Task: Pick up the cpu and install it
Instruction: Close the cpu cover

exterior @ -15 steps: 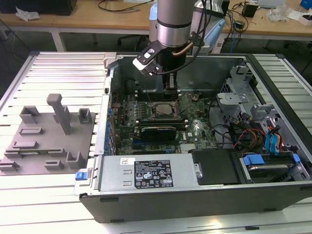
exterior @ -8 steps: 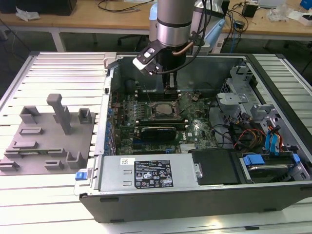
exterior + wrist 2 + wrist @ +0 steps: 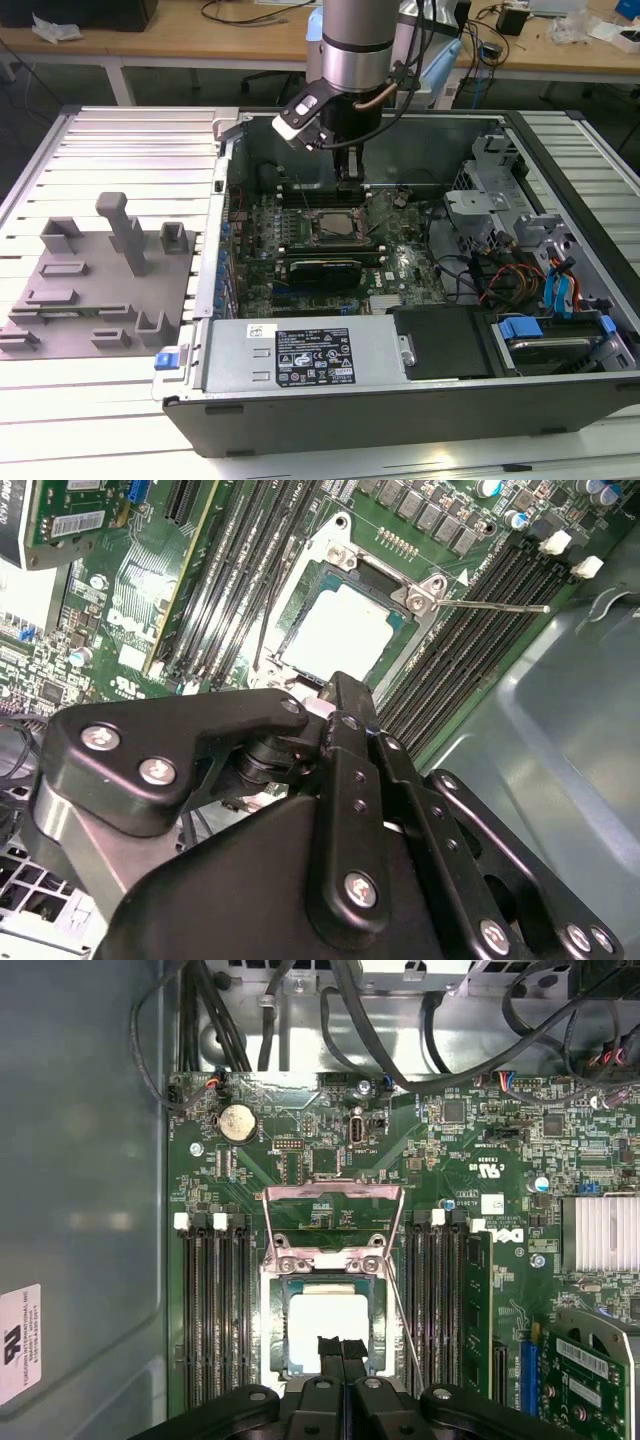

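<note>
Gripper [image 3: 340, 1345] jaws pressed together w/ nothing between, just over cpu [image 3: 328, 1328] lying flat in open socket [image 3: 274, 1310] mid motherboard [image 3: 470, 1140], off its edges; prob light, stiff, slick top, fragile underside, so take by opposite side edges.

The pale silver-white square cpu [image 3: 327, 1322] lies in the dark metal-framed socket [image 3: 274, 1330] on the green circuit board [image 3: 470, 1140]. The black gripper [image 3: 341, 1348], fingertips together, hangs over its edge.

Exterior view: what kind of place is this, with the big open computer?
Probably a robotics lab or workshop: an open computer case sits on a slatted metal table, a robot arm reaches into it, and wooden benches strewn with cables stand behind.
</note>
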`<state>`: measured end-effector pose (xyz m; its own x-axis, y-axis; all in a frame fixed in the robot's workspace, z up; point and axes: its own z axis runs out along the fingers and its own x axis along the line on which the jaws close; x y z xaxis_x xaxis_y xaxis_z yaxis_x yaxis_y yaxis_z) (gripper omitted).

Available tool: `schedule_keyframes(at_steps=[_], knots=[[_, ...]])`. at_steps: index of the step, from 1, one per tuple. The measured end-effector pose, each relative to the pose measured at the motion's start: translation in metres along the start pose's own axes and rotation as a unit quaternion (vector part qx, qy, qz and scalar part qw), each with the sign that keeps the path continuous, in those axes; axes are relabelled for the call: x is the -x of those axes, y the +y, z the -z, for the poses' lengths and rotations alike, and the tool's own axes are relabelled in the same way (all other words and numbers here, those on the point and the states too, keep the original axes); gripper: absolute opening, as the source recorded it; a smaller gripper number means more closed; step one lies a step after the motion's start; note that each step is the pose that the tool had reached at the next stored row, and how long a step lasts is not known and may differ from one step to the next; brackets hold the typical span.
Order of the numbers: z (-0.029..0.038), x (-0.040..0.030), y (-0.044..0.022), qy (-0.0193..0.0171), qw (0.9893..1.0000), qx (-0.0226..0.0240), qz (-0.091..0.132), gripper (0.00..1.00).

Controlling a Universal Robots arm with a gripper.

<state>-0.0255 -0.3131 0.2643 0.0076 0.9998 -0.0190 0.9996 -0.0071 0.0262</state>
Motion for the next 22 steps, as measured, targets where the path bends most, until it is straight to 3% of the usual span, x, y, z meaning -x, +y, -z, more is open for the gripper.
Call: schedule_keyframes(at_steps=[3,10,15,20,22], knots=[[0.0052,0.0001,0.0001,0.0000,1.0000,0.0000,0.000,0.11],[0.0275,0.0005,0.0007,0.0000,1.0000,0.0000,0.000,0.11],[0.0278,0.0005,0.0025,-0.0001,1.0000,0.0000,0.000,0.11],[0.0275,0.0004,0.0112,0.0000,1.0000,0.0000,0.000,0.11],[0.0273,0.0004,0.0188,0.0000,1.0000,0.0000,0.000,0.11]])
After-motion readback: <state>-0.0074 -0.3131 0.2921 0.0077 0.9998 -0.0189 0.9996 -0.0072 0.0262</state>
